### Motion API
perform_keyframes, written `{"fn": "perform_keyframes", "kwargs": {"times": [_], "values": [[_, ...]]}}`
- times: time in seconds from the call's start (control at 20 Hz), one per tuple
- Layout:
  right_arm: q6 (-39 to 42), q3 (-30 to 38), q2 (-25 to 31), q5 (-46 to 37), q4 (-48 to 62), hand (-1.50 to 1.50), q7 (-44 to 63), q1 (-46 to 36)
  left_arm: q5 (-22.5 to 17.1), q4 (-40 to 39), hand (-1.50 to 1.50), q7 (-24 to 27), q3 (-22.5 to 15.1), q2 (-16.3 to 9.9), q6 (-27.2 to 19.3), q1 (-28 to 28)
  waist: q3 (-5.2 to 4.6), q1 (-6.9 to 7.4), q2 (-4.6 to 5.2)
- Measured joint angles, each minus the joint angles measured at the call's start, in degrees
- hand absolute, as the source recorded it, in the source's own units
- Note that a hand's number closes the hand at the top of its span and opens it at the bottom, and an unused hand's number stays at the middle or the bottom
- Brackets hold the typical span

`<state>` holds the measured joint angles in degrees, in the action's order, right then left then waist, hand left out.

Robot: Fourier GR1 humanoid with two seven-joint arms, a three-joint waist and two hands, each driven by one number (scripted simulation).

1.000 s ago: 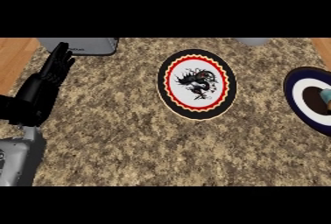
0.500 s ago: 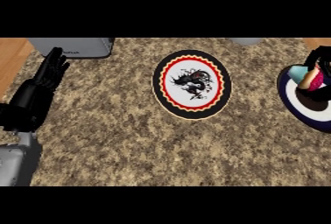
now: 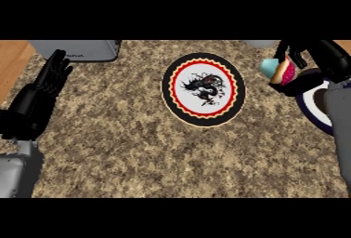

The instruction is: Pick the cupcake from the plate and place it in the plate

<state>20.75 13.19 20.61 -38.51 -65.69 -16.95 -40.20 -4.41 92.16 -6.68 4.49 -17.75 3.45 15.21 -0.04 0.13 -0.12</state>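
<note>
A cupcake [image 3: 278,70] with a teal wrapper and pink top hangs tilted above the counter's right side, and my right hand [image 3: 310,56] is shut on it, fingers curled round it from above. Under the hand lies a dark blue and white plate [image 3: 319,108], partly hidden by my right forearm. Left of the cupcake, at the counter's middle, lies a black plate [image 3: 204,89] with a red ring and a dragon figure, with nothing on it. My left hand [image 3: 38,98] rests open at the left edge, fingers straight and pointing away.
A grey box [image 3: 77,49] stands at the back left, just beyond my left fingertips. The speckled counter [image 3: 151,153] ends at a wooden strip [image 3: 14,60] along the left side. A pale object [image 3: 259,44] peeks in at the back right.
My right hand has come in from the right edge, closed round the cupcake and lifted it leftward off the blue plate. The whole view has shifted a little; the left hand stays resting.
</note>
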Motion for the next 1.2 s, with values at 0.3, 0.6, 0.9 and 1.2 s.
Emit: {"fn": "perform_keyframes", "kwargs": {"times": [0.3, 0.6, 0.9, 1.2], "values": [[-2.3, -3.5, -7.4, -0.9, 2.7, 1.5, 7.1, -5.0, 1.1, 1.3, 0.0, -1.2, -0.8, 1.3, -0.6, 0.2, 0.02, 0.38, 0.13], [-11.2, -6.9, -13.8, -6.0, 13.0, 1.5, 9.6, -10.1, 1.1, 0.2, 0.0, 0.4, -0.1, 1.2, 0.8, 0.3, 0.02, 0.89, 0.37], [-19.3, -8.5, -16.7, -10.6, 26.3, 1.5, 8.2, -15.1, 1.4, 0.2, 0.0, 0.8, -0.1, 1.8, 1.2, 0.2, 0.04, 1.36, 0.56], [-24.9, -5.0, -19.2, -9.8, 38.7, -1.5, 9.0, -20.2, 1.9, -0.6, 0.0, 0.0, -0.5, 2.3, 0.9, 2.6, 0.07, 2.19, 1.05]]}}
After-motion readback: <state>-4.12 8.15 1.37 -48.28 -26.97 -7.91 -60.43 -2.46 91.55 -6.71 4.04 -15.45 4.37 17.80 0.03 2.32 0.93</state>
